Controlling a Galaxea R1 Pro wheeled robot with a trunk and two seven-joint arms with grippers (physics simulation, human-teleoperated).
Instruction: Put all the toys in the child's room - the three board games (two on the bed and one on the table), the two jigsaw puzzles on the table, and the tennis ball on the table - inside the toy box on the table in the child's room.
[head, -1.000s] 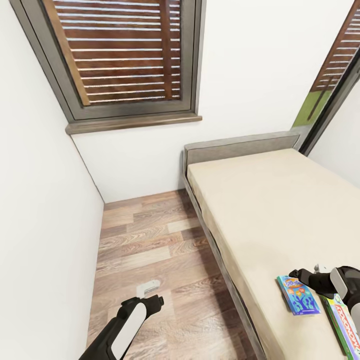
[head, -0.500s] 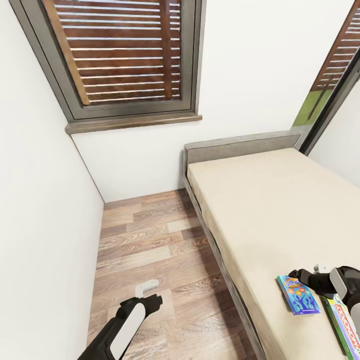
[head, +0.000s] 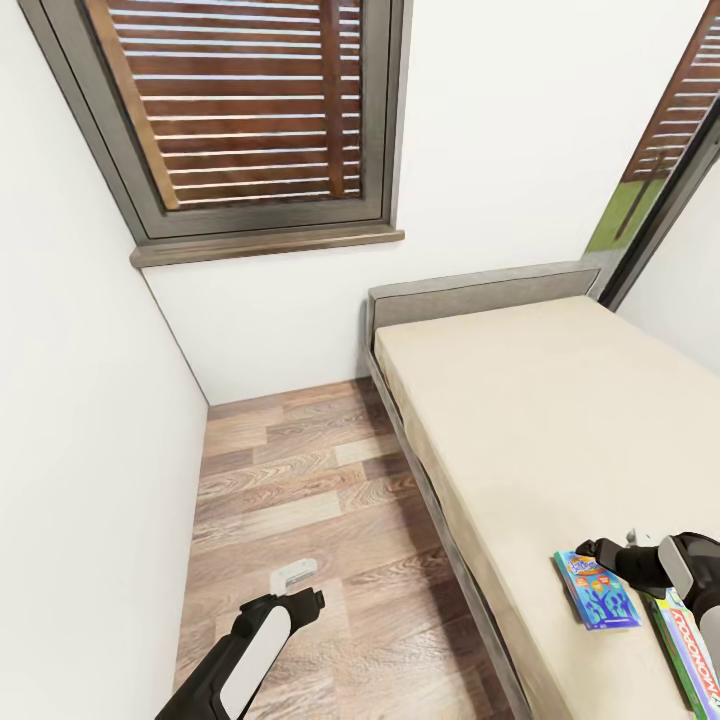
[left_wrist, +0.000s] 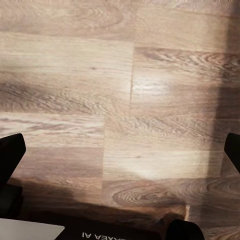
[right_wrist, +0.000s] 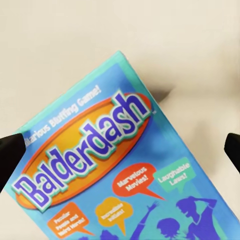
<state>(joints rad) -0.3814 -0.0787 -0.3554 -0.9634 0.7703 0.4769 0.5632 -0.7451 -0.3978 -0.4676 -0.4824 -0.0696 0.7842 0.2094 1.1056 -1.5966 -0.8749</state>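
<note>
Two board games lie on the beige bed (head: 540, 400) near its front right. One is a smaller blue box (head: 597, 590) printed "Balderdash" (right_wrist: 115, 170); the other is a green-white-red box (head: 690, 650) just right of it. My right gripper (head: 590, 548) (right_wrist: 120, 147) hovers over the blue box's far end, open, with nothing between its fingers. My left gripper (head: 318, 600) (left_wrist: 120, 150) hangs open over the wooden floor, left of the bed. The toy box, table, jigsaw puzzles and tennis ball are out of view.
A white wall (head: 90, 480) runs close along the left, and a window with brown slats (head: 250, 110) is set in the far wall. A strip of wooden floor (head: 310, 480) lies between the wall and the bed frame (head: 440, 520).
</note>
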